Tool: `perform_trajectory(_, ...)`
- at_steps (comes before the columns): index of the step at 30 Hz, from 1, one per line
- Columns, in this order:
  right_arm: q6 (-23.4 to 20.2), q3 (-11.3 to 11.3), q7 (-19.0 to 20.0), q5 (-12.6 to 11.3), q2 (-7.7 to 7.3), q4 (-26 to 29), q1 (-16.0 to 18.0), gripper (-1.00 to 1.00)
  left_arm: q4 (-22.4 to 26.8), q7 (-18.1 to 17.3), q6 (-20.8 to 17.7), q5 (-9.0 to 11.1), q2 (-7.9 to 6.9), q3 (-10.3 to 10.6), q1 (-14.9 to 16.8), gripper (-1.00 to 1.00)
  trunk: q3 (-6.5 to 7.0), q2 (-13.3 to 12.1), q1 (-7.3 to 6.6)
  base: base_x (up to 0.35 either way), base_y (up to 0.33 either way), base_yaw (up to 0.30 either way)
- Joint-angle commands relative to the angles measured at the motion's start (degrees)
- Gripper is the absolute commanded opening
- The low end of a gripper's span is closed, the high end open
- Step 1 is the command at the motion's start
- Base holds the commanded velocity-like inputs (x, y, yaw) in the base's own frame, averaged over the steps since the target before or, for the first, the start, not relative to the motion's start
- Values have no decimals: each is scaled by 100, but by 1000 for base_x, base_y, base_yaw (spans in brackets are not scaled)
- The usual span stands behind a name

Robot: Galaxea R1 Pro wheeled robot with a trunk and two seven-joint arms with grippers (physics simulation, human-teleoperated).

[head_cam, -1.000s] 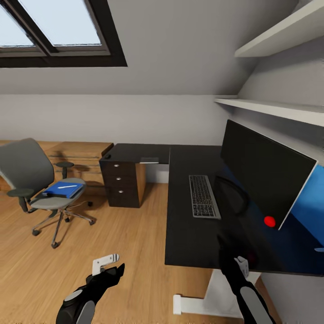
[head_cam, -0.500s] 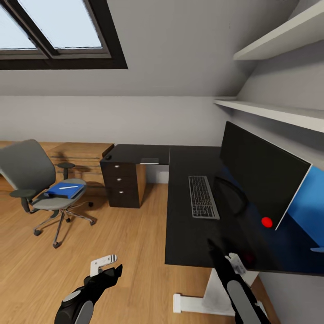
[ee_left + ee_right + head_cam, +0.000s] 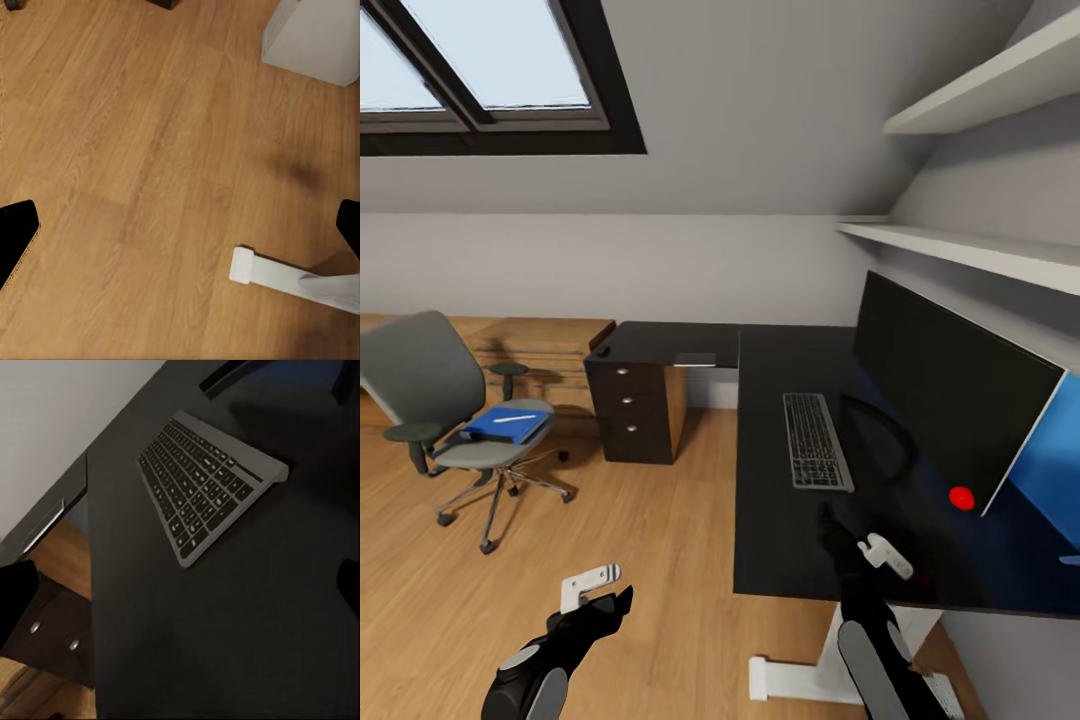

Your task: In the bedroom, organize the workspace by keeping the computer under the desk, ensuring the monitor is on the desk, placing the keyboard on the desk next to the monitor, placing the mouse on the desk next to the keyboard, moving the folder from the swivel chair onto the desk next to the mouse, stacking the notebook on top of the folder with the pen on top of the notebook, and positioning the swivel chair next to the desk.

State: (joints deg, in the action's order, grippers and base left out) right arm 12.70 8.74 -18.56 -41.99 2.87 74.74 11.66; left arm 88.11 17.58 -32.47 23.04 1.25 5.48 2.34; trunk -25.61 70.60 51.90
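- The sloped wall [image 3: 760, 110] is pale grey and meets a low upright wall [image 3: 610, 270] of the same grey.
- A dark-framed skylight [image 3: 490, 70] sits in the slope at the upper left, showing pale bright sky.
- The floor [image 3: 650, 560] is light wood plank, with the grain running lengthwise in the left wrist view.
- Two white shelves [image 3: 970, 250] run along the right-hand wall, one above the other.
- A low oak dresser [image 3: 550, 345] stands against the far wall, touching or just beside the far end of the black furniture.
- Light is even and soft, with faint shadows on the planks.
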Motion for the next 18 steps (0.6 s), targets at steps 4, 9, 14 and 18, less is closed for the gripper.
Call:
perform_trajectory(4,66,162,10,-54,-8,5,3,100,10,53,-14,60,-2,-4,4,100,-6,4,2,153,245,0)
perform_trajectory(9,70,210,18,-55,2,5,3,100,13,52,-14,60,-2,-11,4,100,-6,4,2,163,259,0)
perform_trajectory(14,65,211,12,-48,-10,-16,4,100,14,58,-14,60,-2,-15,4,100,-6,4,2,165,262,0)
perform_trajectory(18,1,564,-100,114,-19,9,3,100,14,61,-9,60,-2,-15,4,100,-6,4,2,165,262,0)
